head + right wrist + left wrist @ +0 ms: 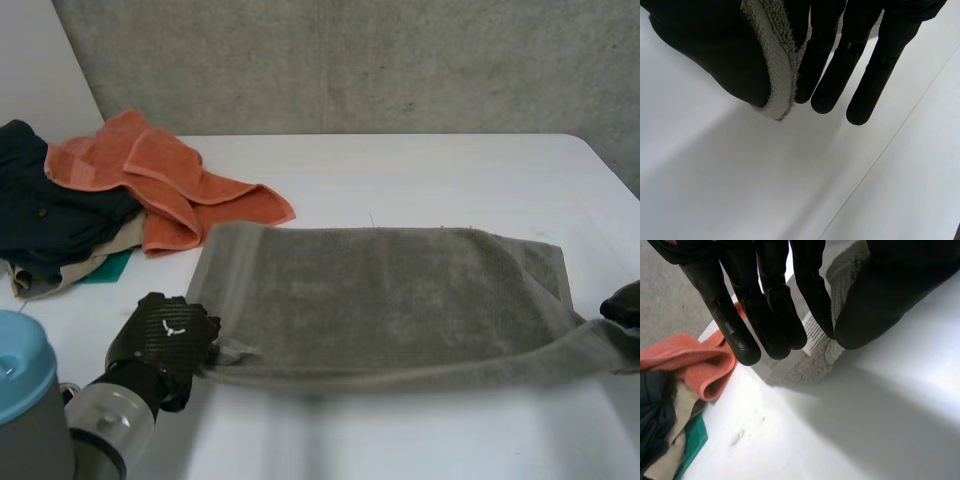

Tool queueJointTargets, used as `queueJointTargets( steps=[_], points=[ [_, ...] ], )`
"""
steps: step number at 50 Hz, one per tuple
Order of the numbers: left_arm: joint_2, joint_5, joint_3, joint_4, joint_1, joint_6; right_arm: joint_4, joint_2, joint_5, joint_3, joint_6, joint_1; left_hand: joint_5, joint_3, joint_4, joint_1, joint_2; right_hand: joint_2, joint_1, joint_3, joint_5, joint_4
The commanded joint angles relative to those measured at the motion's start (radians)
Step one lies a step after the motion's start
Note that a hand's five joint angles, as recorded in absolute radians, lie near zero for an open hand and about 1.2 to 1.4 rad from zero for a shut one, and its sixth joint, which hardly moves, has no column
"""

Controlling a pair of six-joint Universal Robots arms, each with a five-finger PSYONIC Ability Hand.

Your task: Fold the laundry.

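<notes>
While the towel [380,290] lies on the desk [420,430], the left robot hand [165,335] pinches its near left corner; the right robot hand [624,301], mostly cut off, pinches the other near corner.

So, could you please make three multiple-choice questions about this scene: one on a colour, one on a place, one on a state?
1. What colour is the flat rectangular terry towel spread on the white table? A) blue B) grey C) orange
2. Where does the crumpled orange terry towel lie? A) at the table's far left B) at its near right C) on the flat towel
3. What does the black left hand do? A) hovers open B) pinches the flat towel's near corner C) curls empty
Key: 1 B, plainly grey; 2 A, beside dark clothes; 3 B, thumb and fingers clamp the corner.
</notes>
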Motion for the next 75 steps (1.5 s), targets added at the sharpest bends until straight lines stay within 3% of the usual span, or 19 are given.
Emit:
queueJointTargets(
  steps=[1, 5, 10, 16, 23, 30, 34, 35, 36, 39, 45, 51, 57, 67, 70, 75],
  points=[
    [-0.048, 0.005, 0.093, 0.036, -0.029, -0.004, -0.170, 0.004, -0.034, -0.002, 0.157, 0.001, 0.239, 0.203, 0.195, 0.262, 0.199, 0.209, 0.264, 0.201, 0.213, 0.197],
    [-0.224, -0.009, 0.206, 0.128, -0.027, 0.002, -0.316, 0.098, -0.042, -0.037, 0.300, 0.003, 0.239, 0.203, 0.195, 0.262, 0.199, 0.209, 0.264, 0.201, 0.213, 0.197],
    [-0.439, -0.093, 0.436, 0.207, -0.027, 0.018, -0.428, 0.181, -0.025, -0.082, 0.361, 0.027, 0.239, 0.203, 0.195, 0.262, 0.199, 0.209, 0.264, 0.201, 0.213, 0.197],
    [-0.689, -0.162, 0.764, 0.207, -0.026, 0.082, -0.508, 0.276, 0.057, -0.189, 0.414, 0.107, 0.239, 0.203, 0.195, 0.262, 0.199, 0.209, 0.264, 0.201, 0.213, 0.197],
    [-0.859, -0.158, 0.969, 0.225, -0.020, 0.206, -0.542, 0.365, 0.093, -0.298, 0.440, 0.158, 0.239, 0.203, 0.195, 0.262, 0.199, 0.209, 0.264, 0.201, 0.213, 0.197],
    [-0.953, -0.155, 1.087, 0.279, -0.020, 0.225, -0.644, 0.427, 0.119, -0.350, 0.457, 0.190, 0.239, 0.203, 0.195, 0.262, 0.199, 0.138, 0.193, 0.129, 0.142, 0.126],
    [-0.996, -0.156, 1.136, 0.303, -0.020, 0.234, -0.692, 0.450, 0.156, -0.369, 0.457, 0.207, -0.176, -0.212, -0.220, -0.153, -0.216, -0.610, -0.555, -0.618, -0.606, -0.622],
    [-1.002, -0.161, 1.150, 0.309, -0.020, 0.243, -0.706, 0.455, 0.166, -0.370, 0.458, 0.211, -0.436, -0.472, -0.480, -0.413, -0.476, -0.888, -0.833, -0.896, -0.884, -0.900],
    [-1.002, -0.161, 1.152, 0.311, -0.020, 0.248, -0.712, 0.455, 0.169, -0.370, 0.458, 0.211, -0.587, -0.623, -0.631, -0.564, -0.627, -0.966, -0.911, -0.975, -0.962, -0.978],
    [-0.987, -0.159, 1.139, 0.314, -0.021, 0.260, -0.744, 0.450, 0.177, -0.372, 0.460, 0.211, -0.983, -1.018, -1.027, -0.960, -1.023, -1.013, -0.957, -1.021, -1.008, -1.024],
    [-0.917, -0.159, 1.101, 0.309, -0.032, 0.254, -0.730, 0.424, 0.179, -0.366, 0.475, 0.210, -0.979, -1.015, -1.023, -0.956, -1.019, -1.013, -0.957, -1.021, -1.008, -1.024],
    [-0.785, -0.147, 0.988, 0.300, -0.023, 0.254, -0.606, 0.329, 0.147, -0.367, 0.478, 0.190, -0.976, -1.012, -1.020, -0.953, -1.016, -1.013, -0.957, -1.021, -1.008, -1.024],
    [-0.703, -0.049, 0.922, 0.277, 0.003, 0.255, -0.458, 0.248, 0.020, -0.409, 0.499, 0.141, -0.973, -1.009, -1.017, -0.950, -1.013, -0.982, -0.927, -0.991, -0.978, -0.994],
    [-0.735, 0.331, 0.996, 0.110, 0.161, 0.248, -0.385, 0.347, -0.136, -0.564, 0.552, 0.135, -0.964, -1.000, -1.008, -0.941, -1.004, -0.923, -0.868, -0.931, -0.919, -0.935],
    [-0.810, 0.388, 1.064, 0.070, 0.180, 0.236, -0.378, 0.413, -0.139, -0.617, 0.558, 0.135, -0.959, -0.994, -1.003, -0.935, -0.998, -0.923, -0.868, -0.931, -0.919, -0.935],
    [-0.863, 0.402, 1.118, 0.009, 0.193, 0.183, -0.378, 0.510, -0.137, -0.686, 0.559, 0.136, -0.950, -0.985, -0.994, -0.927, -0.989, -0.923, -0.868, -0.931, -0.919, -0.935]
  ],
)
